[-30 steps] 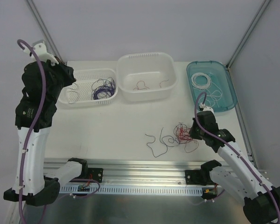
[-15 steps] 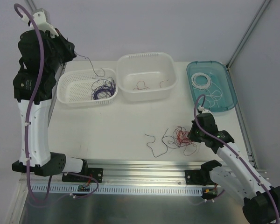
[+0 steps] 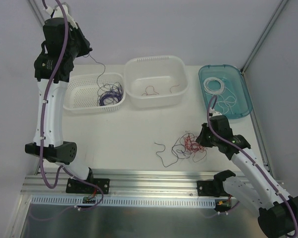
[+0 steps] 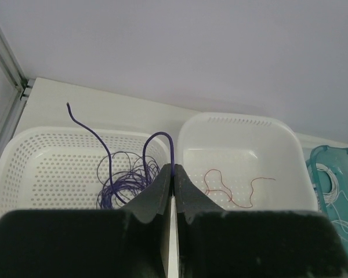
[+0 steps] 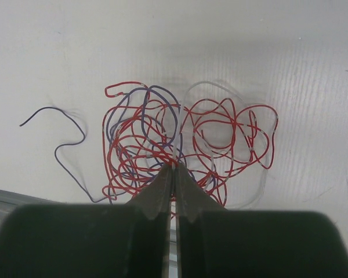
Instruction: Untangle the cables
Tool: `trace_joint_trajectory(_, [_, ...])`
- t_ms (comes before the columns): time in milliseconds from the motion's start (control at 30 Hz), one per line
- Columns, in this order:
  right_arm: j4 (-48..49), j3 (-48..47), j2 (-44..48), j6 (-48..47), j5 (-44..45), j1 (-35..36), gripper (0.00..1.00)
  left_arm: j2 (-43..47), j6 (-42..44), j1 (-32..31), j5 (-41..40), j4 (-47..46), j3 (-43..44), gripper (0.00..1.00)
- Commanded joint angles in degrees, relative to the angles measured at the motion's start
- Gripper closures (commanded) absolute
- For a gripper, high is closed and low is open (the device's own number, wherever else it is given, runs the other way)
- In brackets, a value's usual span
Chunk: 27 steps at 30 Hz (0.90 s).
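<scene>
Left of the white tub [image 3: 154,102], 1 purple cable [image 3: 100,68] hangs in the air, top end pinched in the left gripper [image 3: 87,51], lower end trailing down to the purple bundle [image 3: 110,94] in the perforated basket [image 3: 92,110]. A second ago that gripper was already high over the basket; the arm has since swung back, drawing the strand out with it.
- Left wrist view: jaws pressed together on the cable [image 4: 160,138], which arcs away over the basket. Can't tell whether its tail is clear of the bundle or snagged in it.

In front of the tub, toward the right arm, the main tangle [image 3: 189,146] lies on the table [image 3: 129,134]: mostly red, some purple, a few pale strands.
- Right gripper [image 3: 201,141] is closed on strands near the knot's middle [image 5: 174,145]. It has crept slightly toward the tub and the knot has shifted with it.

Inside the tub: a few red strands [image 3: 159,90]. Right of the tub: white coils [image 3: 216,87] in the teal tray [image 3: 244,99].

Judgement: sorting by colour is only partly done. The purple strand looks due for release into the basket, and the knot remains the bulk of the work.
</scene>
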<state>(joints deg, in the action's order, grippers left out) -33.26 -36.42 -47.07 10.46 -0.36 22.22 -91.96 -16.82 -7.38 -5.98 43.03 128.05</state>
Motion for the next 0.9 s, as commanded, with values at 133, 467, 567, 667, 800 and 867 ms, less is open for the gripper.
trace_joint_trajectory(133, [0.12, -4.09, -0.3, -2.2, -3.33, -0.24, 0.99, -3.31, 3.19, 2.54, -0.35, -4.79, -2.62, 1.0])
trace_joint_trajectory(467, [0.38, -3.83, -0.57, -1.93, -3.24, -0.16, 0.99, -9.46, 1.0, 5.27, 0.45, -9.71, -16.86, 1.0])
trace_joint_trajectory(567, [0.56, -3.65, -0.74, -1.85, -3.33, -0.24, 0.99, -10.78, 1.0, 5.62, -0.26, -10.15, -20.02, 0.83])
trace_joint_trajectory(667, [0.65, -3.74, -0.74, -2.02, -3.24, -0.24, 0.99, -9.38, 1.26, 5.62, 0.96, -10.07, -22.57, 0.41])
trace_joint_trajectory(800, [0.65, -4.7, -1.01, -2.37, -3.33, -0.16, 0.99, -3.16, -0.58, 5.53, 5.7, -10.07, -27.22, 0.15])
trace_joint_trajectory(867, [0.65, -5.32, -1.27, -2.9, -2.89, -0.24, 0.99, -0.42, -2.16, 5.27, 8.25, -10.15, -30.04, 0.09])
